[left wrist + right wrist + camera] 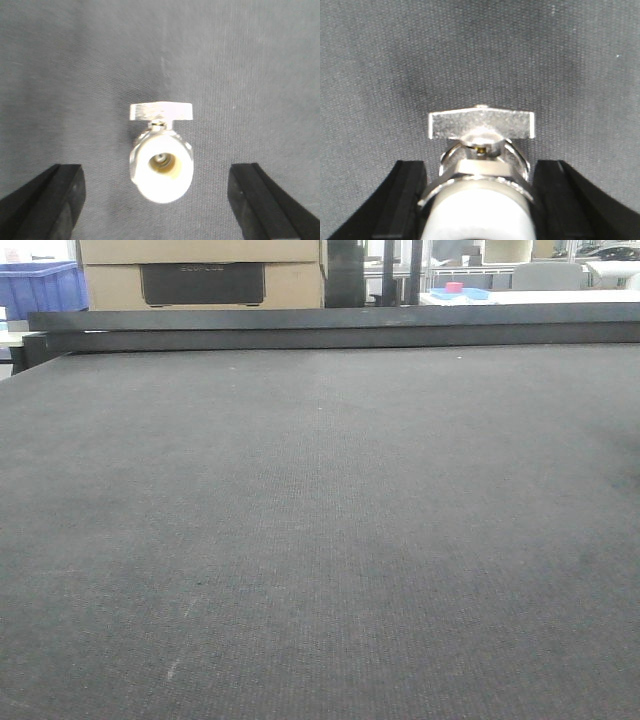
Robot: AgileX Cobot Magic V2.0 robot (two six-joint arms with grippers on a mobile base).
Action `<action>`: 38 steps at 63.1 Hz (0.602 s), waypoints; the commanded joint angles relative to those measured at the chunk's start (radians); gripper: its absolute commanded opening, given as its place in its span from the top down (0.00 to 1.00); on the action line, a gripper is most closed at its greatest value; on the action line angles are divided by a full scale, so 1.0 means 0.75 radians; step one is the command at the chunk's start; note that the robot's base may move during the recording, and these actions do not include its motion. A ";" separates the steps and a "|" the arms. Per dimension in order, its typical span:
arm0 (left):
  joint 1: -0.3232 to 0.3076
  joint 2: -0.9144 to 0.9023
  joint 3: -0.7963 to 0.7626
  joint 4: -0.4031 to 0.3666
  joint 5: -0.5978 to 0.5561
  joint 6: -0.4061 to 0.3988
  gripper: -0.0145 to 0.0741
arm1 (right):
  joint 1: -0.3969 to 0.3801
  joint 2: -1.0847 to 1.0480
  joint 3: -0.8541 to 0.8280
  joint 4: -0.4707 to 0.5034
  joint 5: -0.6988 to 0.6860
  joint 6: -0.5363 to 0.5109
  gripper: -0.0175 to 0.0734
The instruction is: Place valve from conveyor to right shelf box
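Note:
The conveyor (320, 520) is a wide dark grey woven belt that fills the front view; neither gripper nor any valve shows there. In the left wrist view a silver valve (161, 167) with a white end and a flat handle lies on the belt (240, 75). My left gripper (156, 195) is open, its black fingers (55, 195) wide apart on either side of the valve and not touching it. In the right wrist view my right gripper (480, 172) is shut on a silver valve (481, 125), its handle on top, over the belt (395, 60). The shelf box is out of view.
A black rail (330, 325) runs along the belt's far edge. Behind it stand a cardboard box (200, 275), a blue crate (40, 285) at the far left and a blue tray with a red object (458, 290) at the back right.

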 commanded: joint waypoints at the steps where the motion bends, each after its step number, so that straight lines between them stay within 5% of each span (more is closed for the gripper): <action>1: -0.020 0.050 -0.011 -0.003 0.002 -0.004 0.29 | 0.001 -0.003 0.005 0.021 -0.029 -0.008 0.99; 38: -0.024 0.247 -0.011 -0.001 -0.045 -0.004 0.32 | 0.001 -0.003 0.005 0.021 -0.029 -0.008 0.99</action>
